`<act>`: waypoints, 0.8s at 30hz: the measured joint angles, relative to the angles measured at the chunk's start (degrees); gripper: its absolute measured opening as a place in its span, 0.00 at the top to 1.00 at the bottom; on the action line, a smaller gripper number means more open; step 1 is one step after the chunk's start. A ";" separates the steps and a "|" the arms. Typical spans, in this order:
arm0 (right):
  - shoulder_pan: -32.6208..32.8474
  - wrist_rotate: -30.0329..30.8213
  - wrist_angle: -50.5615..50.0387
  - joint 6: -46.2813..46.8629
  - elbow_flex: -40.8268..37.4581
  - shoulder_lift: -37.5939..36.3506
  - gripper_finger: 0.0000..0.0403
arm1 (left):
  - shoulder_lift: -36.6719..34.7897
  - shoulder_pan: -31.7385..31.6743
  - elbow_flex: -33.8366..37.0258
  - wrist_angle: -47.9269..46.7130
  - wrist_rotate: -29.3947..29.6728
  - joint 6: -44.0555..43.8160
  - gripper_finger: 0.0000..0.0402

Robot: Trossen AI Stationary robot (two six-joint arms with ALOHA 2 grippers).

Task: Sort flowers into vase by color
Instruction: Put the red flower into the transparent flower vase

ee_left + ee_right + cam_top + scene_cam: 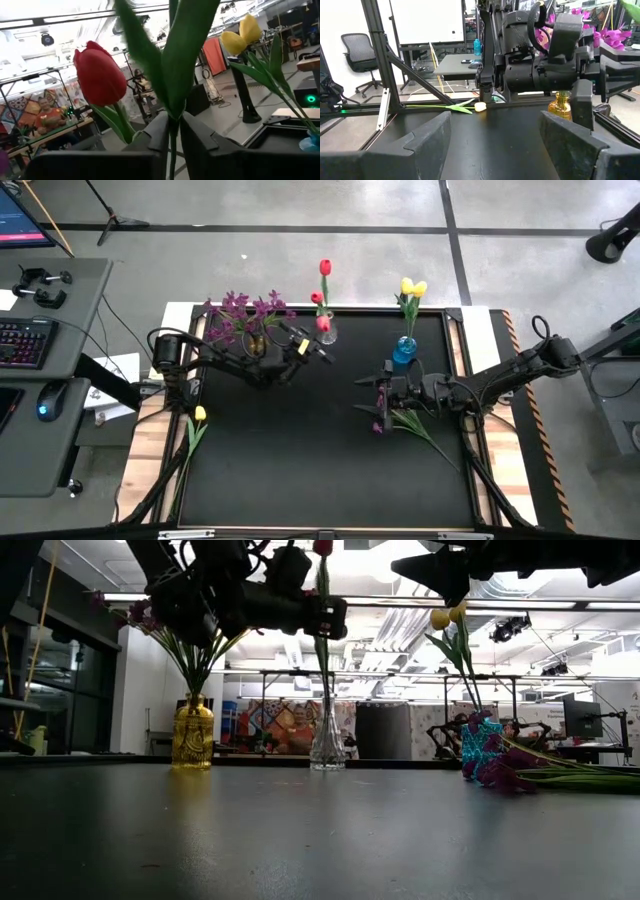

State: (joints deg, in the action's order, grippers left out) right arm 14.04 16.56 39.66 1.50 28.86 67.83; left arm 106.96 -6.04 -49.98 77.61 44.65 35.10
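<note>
Flowers sit partly sorted across our worktop (300,460), and we start at the left tool (318,352), which hangs above the back of the worktop beside the clear vase (327,334). Its two dark fingers (155,137) are pinched tight on the green stem (173,145) of a tulip, with broad leaves rising just above the grip. Close by that stem we see a red tulip (100,75) in the left wrist view. From above, red tulips (324,268) stand up out of the clear vase, which appears in the low view at the middle of the far edge (327,745).

On the left arm's side, the amber vase (192,735) holds the purple sprays (240,315). Toward the right arm's side, the blue vase (404,350) carries two yellow tulips (412,287).

Our right tool (385,392) hovers low over the worktop in front of the blue vase, its fingers (420,145) spread wide with nothing between them. A purple spray (505,772) lies flat just beside it, its green stem (430,435) trailing toward the right front.

Well apart, near the left edge, one yellow tulip (199,414) lies on its side.
</note>
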 joint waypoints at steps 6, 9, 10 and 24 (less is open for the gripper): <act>0.00 0.00 0.00 0.00 0.00 0.00 0.29 | 0.00 0.00 0.00 -0.36 -0.02 -0.81 0.79; 0.00 0.00 0.00 0.00 0.00 0.00 0.29 | 0.00 0.00 0.00 -0.35 -0.01 -2.10 0.72; 0.00 0.00 0.01 0.00 0.00 0.00 0.29 | 0.00 0.01 0.00 -0.34 -0.03 -2.43 0.70; -0.02 0.00 0.00 0.00 0.00 0.00 0.29 | -0.09 4.54 -3.89 -0.26 6.75 3.62 0.58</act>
State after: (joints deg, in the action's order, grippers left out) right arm 14.02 16.56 39.66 1.50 28.86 67.83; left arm 106.87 -1.51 -53.87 77.35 51.41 38.73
